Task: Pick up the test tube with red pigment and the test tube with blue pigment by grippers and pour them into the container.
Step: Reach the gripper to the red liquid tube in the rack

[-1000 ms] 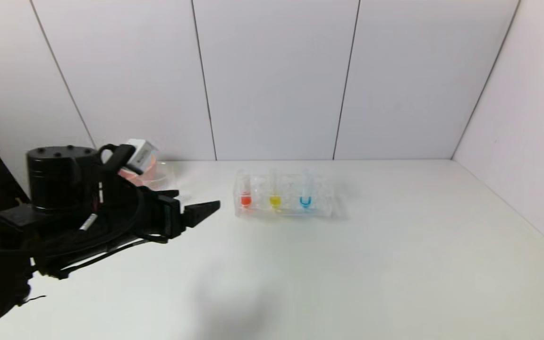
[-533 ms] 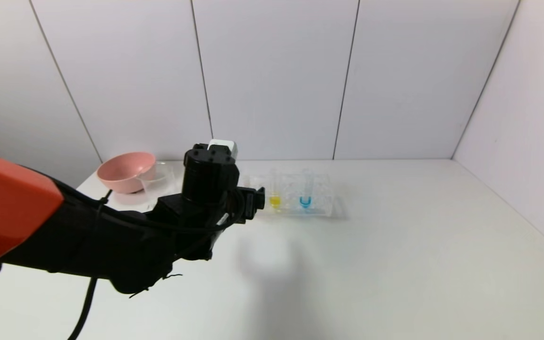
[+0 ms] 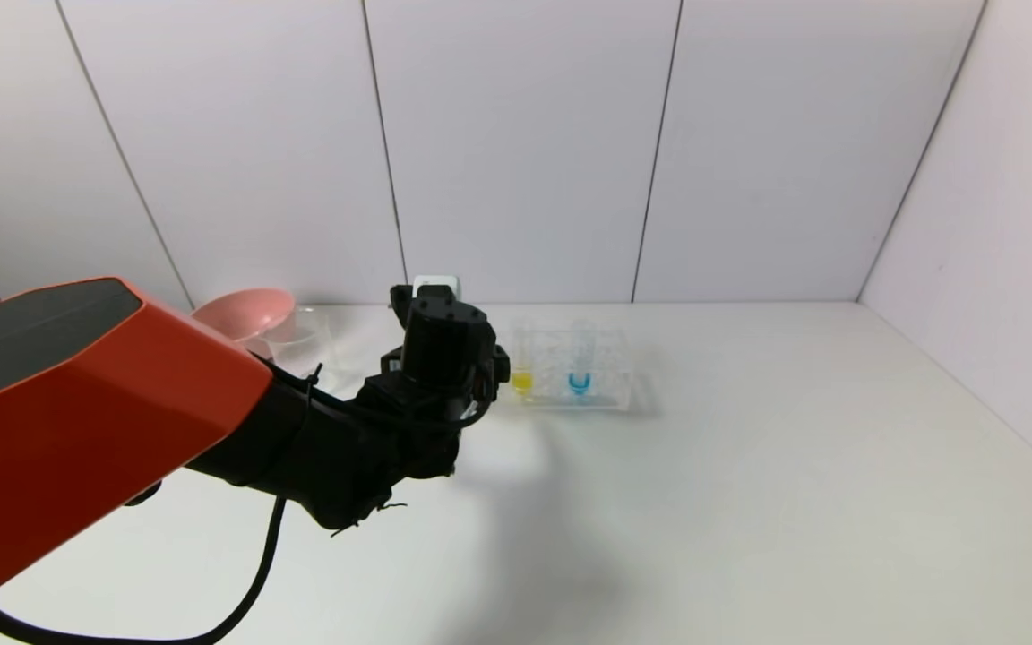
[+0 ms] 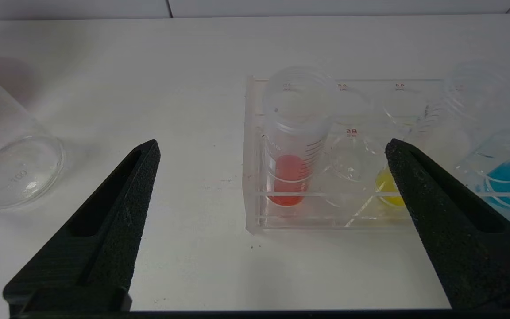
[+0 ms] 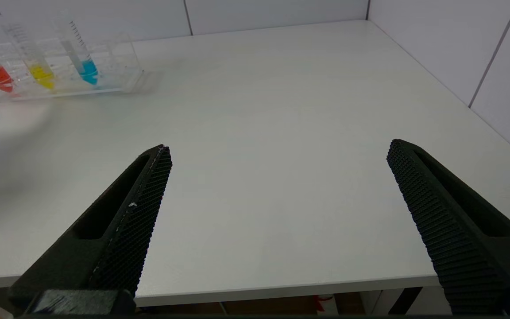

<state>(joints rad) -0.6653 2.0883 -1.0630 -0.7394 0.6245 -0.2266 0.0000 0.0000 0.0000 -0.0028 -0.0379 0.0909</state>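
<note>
While right pincer parked wide, left pincer gapes wide, empty, facing red tube.

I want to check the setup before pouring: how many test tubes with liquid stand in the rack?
3, all upright in the clear rack: the test tube with red pigment at the beaker-side end, the yellow tube in the middle, the test tube with blue pigment at the other end.

It looked like a lab test cell. A bare white desk was boxed in by plain white wall panels. On it stood a clear tube rack holding graduated tubes of coloured liquid, with a graduated glass beaker and a pink bowl close by.
</note>
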